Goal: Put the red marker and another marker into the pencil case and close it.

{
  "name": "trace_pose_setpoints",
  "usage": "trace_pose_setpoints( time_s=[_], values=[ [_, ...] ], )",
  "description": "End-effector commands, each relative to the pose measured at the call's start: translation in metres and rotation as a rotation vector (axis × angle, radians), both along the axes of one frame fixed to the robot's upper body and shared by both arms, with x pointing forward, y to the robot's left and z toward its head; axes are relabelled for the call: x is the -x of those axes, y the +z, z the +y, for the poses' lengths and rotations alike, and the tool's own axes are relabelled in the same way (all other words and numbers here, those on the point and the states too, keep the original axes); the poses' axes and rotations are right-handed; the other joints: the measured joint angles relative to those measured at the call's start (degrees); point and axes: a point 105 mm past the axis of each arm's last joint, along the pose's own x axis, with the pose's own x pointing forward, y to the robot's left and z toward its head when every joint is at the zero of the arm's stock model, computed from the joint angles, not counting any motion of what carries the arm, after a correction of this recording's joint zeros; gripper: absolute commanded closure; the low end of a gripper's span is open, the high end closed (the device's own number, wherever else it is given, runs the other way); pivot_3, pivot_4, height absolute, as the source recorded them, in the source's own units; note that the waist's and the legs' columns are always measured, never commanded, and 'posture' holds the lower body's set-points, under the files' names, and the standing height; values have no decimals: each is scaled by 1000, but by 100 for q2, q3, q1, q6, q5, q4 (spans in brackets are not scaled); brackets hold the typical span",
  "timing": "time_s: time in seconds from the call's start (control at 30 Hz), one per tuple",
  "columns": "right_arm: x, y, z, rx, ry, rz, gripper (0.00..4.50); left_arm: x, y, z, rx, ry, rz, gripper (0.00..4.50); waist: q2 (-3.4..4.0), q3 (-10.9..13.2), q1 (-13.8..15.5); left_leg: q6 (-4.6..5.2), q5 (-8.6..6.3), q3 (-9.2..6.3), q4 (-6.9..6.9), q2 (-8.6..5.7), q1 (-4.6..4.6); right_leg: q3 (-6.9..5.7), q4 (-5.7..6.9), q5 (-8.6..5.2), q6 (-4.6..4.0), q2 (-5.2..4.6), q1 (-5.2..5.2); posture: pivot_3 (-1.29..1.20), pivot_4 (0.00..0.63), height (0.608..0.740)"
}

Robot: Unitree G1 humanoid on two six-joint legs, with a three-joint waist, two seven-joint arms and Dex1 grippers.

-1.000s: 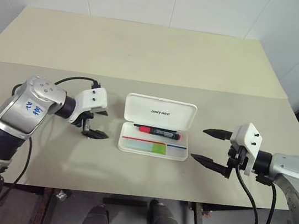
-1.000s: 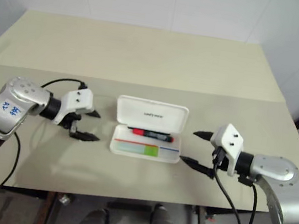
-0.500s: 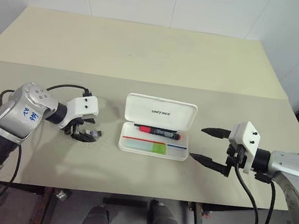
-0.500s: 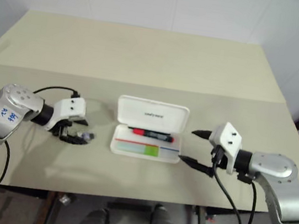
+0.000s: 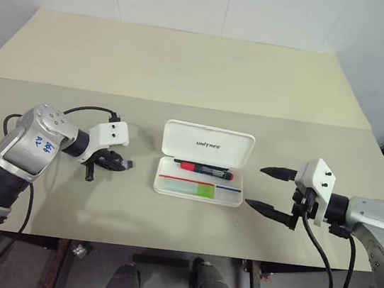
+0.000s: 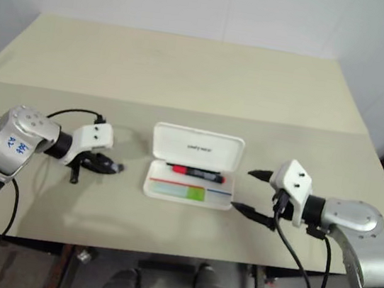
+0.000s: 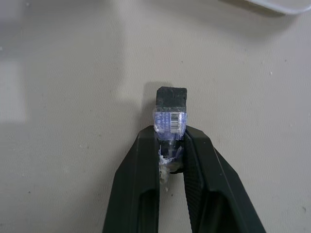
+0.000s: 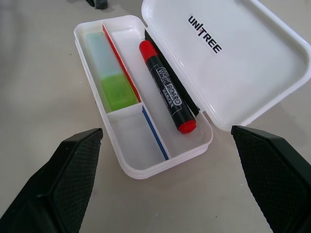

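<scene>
I count one pencil case (image 5: 204,161), one red marker (image 5: 203,168) and one green item (image 8: 111,72) inside it, one dark eraser (image 7: 170,112) at left, and one table (image 5: 188,72).

Up top, the two head views look forward and down across the table (image 5: 188,72), nearly the same picture, both catching the open pencil case (image 5: 204,163) mid-table with an arm at either side. The left wrist camera sits close over the tabletop, peering down along its own fingers (image 7: 141,189). The right wrist camera looks down at close range into the same case.
</scene>
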Motion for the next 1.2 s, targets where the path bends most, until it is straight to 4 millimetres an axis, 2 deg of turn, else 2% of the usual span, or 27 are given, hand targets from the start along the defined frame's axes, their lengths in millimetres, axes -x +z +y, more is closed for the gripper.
trace_pose_setpoints(
  time_s=[0.03, 0.13, 0.23, 0.33, 0.43, 0.5, 0.67, 0.87, 1.0, 1.07, 1.2],
  values=[
    [1, 12, -2, 9, 4, -47, 0, -18, 52, -11, 120, 3, -193, 4141, -1, 1, 4, 0, 0, 0, 2, 0, -4, 0, 0, 0, 1, 0, -1, 0, 150, 740],
    [1, 12, -3, 6, 2, -48, 0, -23, 85, -27, 246, -27, -284, 4141, -1, 0, -5, 0, 0, -1, 2, 0, -8, 0, -3, 3, 6, 0, -2, 0, 150, 740],
    [2, 14, -4, -14, 15, -55, 0, -19, 112, -44, 351, -94, -336, 4141, 1, 0, -24, 0, 0, -1, -5, 0, -2, 0, -1, 4, 9, 0, -2, 0, 150, 740],
    [5, 15, -5, -42, 42, -62, 0, -12, 128, -63, 431, -170, -343, 4141, 1, 0, -29, 2, -1, -1, -10, 0, 3, 0, 5, 29, 58, 1, -2, 0, 150, 740],
    [10, 21, -6, -118, 97, -81, 0, -1, 133, -90, 497, -272, -314, 4141, 1, 0, -21, 2, -1, -1, -6, 0, 1, -1, 4, 50, 97, 1, -1, 0, 150, 740],
    [14, 29, -6, -189, 138, -109, 0, 6, 131, -106, 527, -327, -280, 4141, 1, 0, -22, 2, -1, -1, -3, 0, 1, -1, -4, 51, 97, 1, 5, 0, 150, 740],
    [22, 30, -14, -218, 185, -113, 0, 15, 123, -138, 559, -400, -207, 4141, 2, 0, -18, 2, -1, -1, 0, -1, 2, 0, -5, 51, 98, 1, 9, 0, 150, 740],
    [22, 25, -19, -198, 128, -116, 0, 31, 103, -172, 516, -489, -77, 4141, 2, 0, -35, 2, -1, -1, 0, 0, 3, 0, -5, 49, 92, 1, 8, 0, 150, 740],
    [25, 24, -19, -207, 92, -127, 0, 31, 91, -192, 480, -500, -33, 4141, 3, 0, -21, 2, -1, -1, 2, -1, 4, 1, -7, 40, 75, 1, 8, 0, 150, 740],
    [28, 22, -19, -209, 83, -124, 0, 30, 87, -202, 470, -500, -18, 4141, 3, 0, -17, 2, -1, -1, 5, -1, 3, 1, -8, 6, 13, 1, 9, 0, 150, 740],
    [33, 19, -20, -214, 47, -127, 0, 29, 74, -217, 418, -507, 2, 4141, 3, 0, -12, 2, -1, -1, 5, -2, 2, 2, -9, 6, 13, 1, 9, 0, 150, 740]
  ],
)
